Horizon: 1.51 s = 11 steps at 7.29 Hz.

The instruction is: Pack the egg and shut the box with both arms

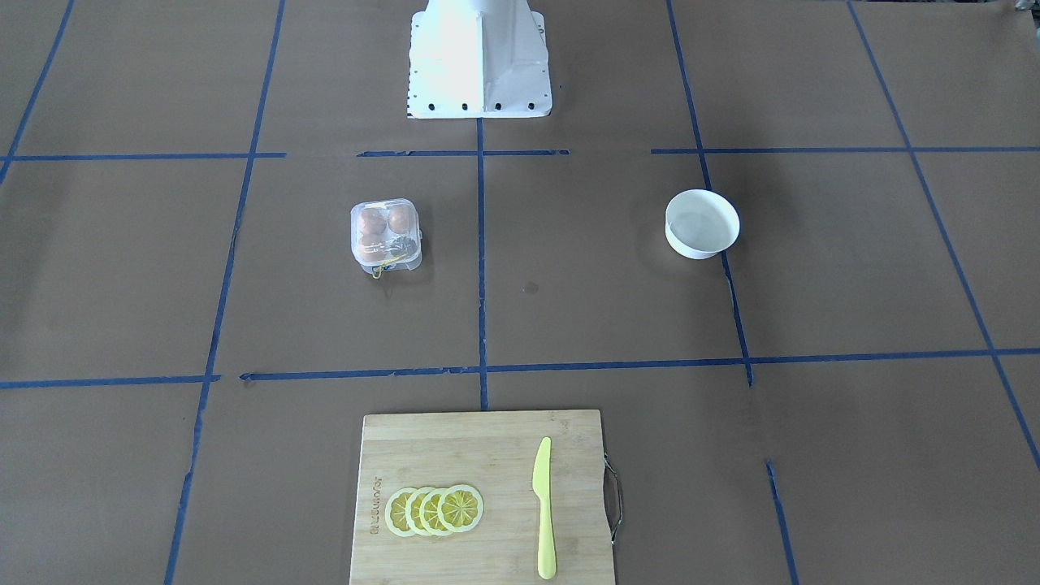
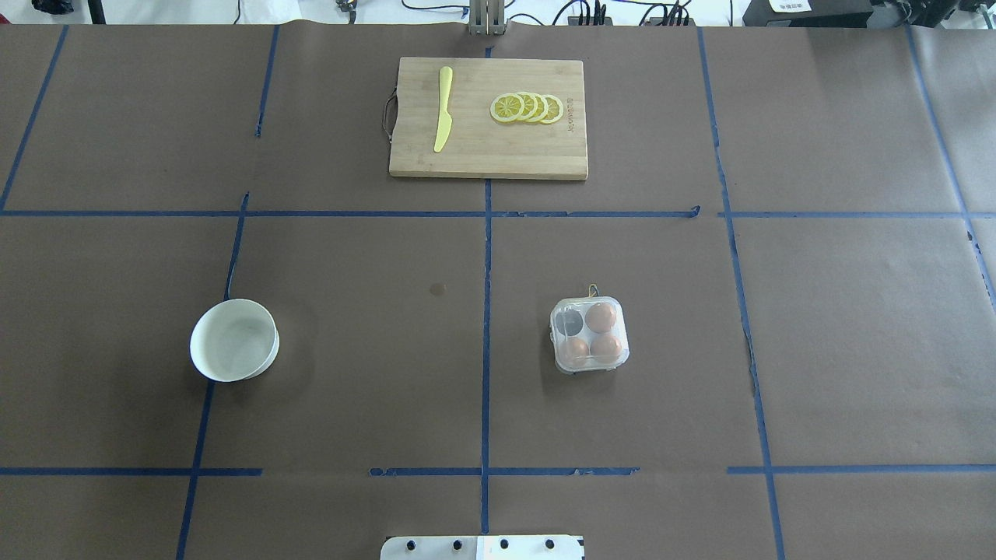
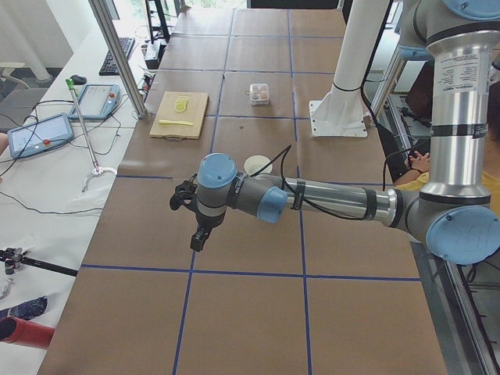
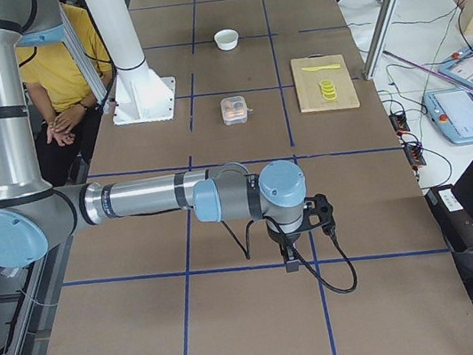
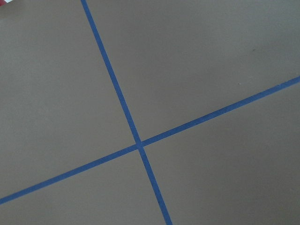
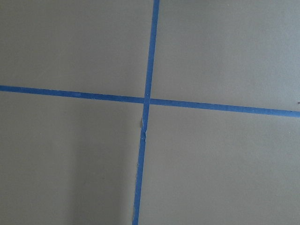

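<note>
Box point(image 2: 589, 335): right of centre in overhead view, lid apparently down. Three eggs inside, one egg point(image 2: 601, 316) in upper right cell; upper left cell dark, no egg. White bowl point(image 2: 234, 340) left of centre, well apart, no egg visible in it. Left arm point(image 3: 336, 201) and right arm point(image 4: 145, 196) hover over surface point(image 2: 389, 404) far from box, side views only; both grippers' jaws are wide open. Packing and closing look finished. Your next move: check lid latch, press down if sprung.

Left arm point(image 3: 336, 201) stretches level toward 9 o'clock, left gripper point(image 3: 201, 237) hanging toward 6; right arm point(image 4: 145, 197) reaches toward 3, right gripper point(image 4: 291, 257) likewise; fingers spread wide on both.
</note>
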Available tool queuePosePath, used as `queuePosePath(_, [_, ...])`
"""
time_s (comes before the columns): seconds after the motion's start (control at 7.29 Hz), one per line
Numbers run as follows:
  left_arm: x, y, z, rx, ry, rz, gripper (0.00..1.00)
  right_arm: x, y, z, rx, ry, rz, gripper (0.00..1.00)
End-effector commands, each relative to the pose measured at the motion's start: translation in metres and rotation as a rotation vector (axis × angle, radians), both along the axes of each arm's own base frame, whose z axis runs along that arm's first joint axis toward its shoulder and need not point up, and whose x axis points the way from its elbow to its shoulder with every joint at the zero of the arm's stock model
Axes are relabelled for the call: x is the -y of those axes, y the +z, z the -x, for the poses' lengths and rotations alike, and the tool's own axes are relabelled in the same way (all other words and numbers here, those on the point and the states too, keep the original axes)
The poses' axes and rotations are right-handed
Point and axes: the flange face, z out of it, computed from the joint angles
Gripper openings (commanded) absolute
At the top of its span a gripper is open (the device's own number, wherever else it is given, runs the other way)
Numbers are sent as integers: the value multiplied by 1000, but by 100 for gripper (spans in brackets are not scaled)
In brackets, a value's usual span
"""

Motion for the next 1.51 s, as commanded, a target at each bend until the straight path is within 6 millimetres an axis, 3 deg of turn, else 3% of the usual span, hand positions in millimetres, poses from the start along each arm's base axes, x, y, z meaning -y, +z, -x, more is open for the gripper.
queuePosePath(0.0, [0, 1, 1, 5, -10, 11, 100, -1, 1, 0, 2, 1, 4, 100])
queuePosePath(0.27, [-5, 10, 0, -2, -11, 38, 100, -2, 1, 1, 13, 2, 6, 100])
queuePosePath(0.69, [0, 7, -1, -29, -42, 213, 100, -5, 5, 1, 12, 2, 18, 100])
queuePosePath(1.1, [-5, -11, 9, -28, -60, 226, 100, -5, 7, 3, 14, -2, 26, 100])
queuePosePath(1.23, [3, -10, 8, -16, -57, 328, 100, -5, 8, 4, 14, -2, 29, 100])
queuePosePath(1.37, [10, -19, 10, -11, -33, 299, 100, -5, 8, 6, 15, -3, 32, 100])
